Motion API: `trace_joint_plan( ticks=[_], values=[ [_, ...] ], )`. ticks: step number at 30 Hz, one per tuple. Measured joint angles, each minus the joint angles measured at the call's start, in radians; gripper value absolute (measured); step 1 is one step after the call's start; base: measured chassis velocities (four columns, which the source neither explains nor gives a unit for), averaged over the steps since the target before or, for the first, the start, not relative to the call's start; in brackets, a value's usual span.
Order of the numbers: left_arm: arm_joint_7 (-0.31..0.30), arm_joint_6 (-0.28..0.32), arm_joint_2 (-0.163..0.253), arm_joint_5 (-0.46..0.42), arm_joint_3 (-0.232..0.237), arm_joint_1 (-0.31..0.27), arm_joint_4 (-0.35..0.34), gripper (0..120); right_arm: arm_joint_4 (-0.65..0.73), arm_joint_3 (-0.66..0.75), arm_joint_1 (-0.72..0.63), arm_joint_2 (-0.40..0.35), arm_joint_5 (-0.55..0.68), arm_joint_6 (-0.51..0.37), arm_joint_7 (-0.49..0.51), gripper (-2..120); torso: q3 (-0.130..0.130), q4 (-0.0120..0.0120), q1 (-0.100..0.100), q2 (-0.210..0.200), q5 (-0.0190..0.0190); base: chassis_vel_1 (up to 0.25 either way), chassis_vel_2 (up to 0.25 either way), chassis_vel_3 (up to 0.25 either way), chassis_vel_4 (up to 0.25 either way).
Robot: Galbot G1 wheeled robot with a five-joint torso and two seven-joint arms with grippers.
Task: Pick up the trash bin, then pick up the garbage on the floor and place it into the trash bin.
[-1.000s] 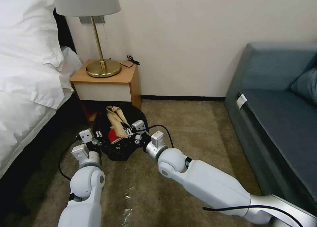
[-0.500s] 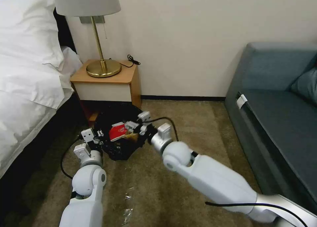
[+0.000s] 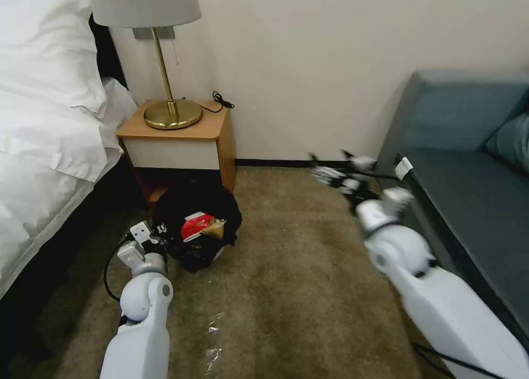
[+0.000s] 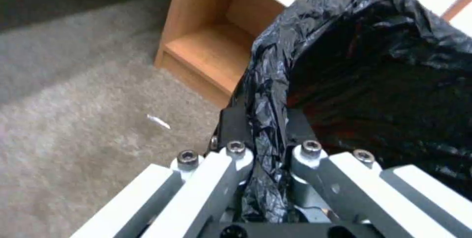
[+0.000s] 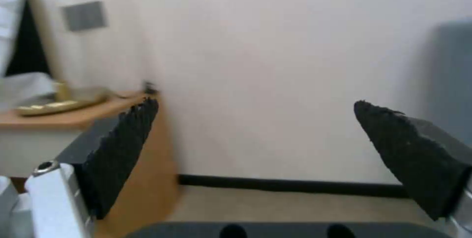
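Note:
The trash bin [image 3: 184, 202], wrapped in its crinkled black bag, sits low over the carpet in front of the nightstand. Inside it lie a red-and-white snack packet [image 3: 195, 225] and a yellow-brown wrapper [image 3: 215, 228]. My left gripper [image 3: 160, 233] is shut on the bin's near-left rim; in the left wrist view the left gripper [image 4: 265, 131] pinches the black bag rim [image 4: 263, 94] between its fingers. My right gripper [image 3: 339, 172] hangs open and empty, up beside the sofa's front corner. In the right wrist view the right gripper [image 5: 254, 103] faces the wall with its fingers spread wide.
A wooden nightstand [image 3: 182, 136] with a brass lamp [image 3: 165, 112] stands behind the bin, and the bed [image 3: 44, 147] is at the left. A blue-grey sofa [image 3: 468, 191] lines the right. Small clear plastic scraps [image 3: 211, 329] lie on the carpet near my left arm.
My right gripper let the yellow-brown wrapper drop into the bin, then swung up and to the right toward the sofa. The bin and left gripper sank slightly.

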Motion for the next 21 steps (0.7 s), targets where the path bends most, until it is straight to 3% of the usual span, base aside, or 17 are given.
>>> trace_joint_plan(
  ticks=[3, 4, 7, 13, 21],
  values=[
    [-0.016, 0.008, 0.001, -0.029, -0.003, -0.011, 0.014, 4, 0.012, 0.051, -0.054, 0.002, -0.007, 0.011, -0.016, 100, 0.0, 0.0, 0.0, 0.0, -0.0001, 0.0, 0.0, 0.0, 0.0],
    [-0.03, 0.017, 0.002, -0.057, -0.015, -0.026, 0.038, 4, 0.033, 0.141, -0.145, 0.009, -0.012, 0.029, -0.046, 100, 0.0, -0.0002, 0.0, 0.0, 0.0001, 0.0, 0.0, 0.0, 0.0],
    [-0.036, 0.019, 0.008, -0.081, -0.026, -0.046, 0.077, 4, 0.051, 0.236, -0.229, 0.017, -0.01, 0.069, -0.066, 100, 0.0, 0.0, 0.0, 0.0, -0.0003, 0.0, 0.0, 0.0, 0.0],
    [-0.05, 0.013, 0.009, -0.094, -0.051, -0.071, 0.125, 4, 0.065, 0.305, -0.292, 0.033, 0.109, 0.071, -0.058, 100, 0.0, 0.0003, 0.0, 0.0, -0.0004, 0.0, 0.0, 0.0, 0.0],
    [-0.101, 0.01, 0.023, -0.137, -0.076, -0.088, 0.166, 4, 0.003, 0.356, -0.324, 0.071, 0.091, 0.106, -0.083, 100, 0.0, 0.0003, 0.0, 0.0, -0.0004, 0.0, 0.0, 0.0, 0.0]
  ],
)
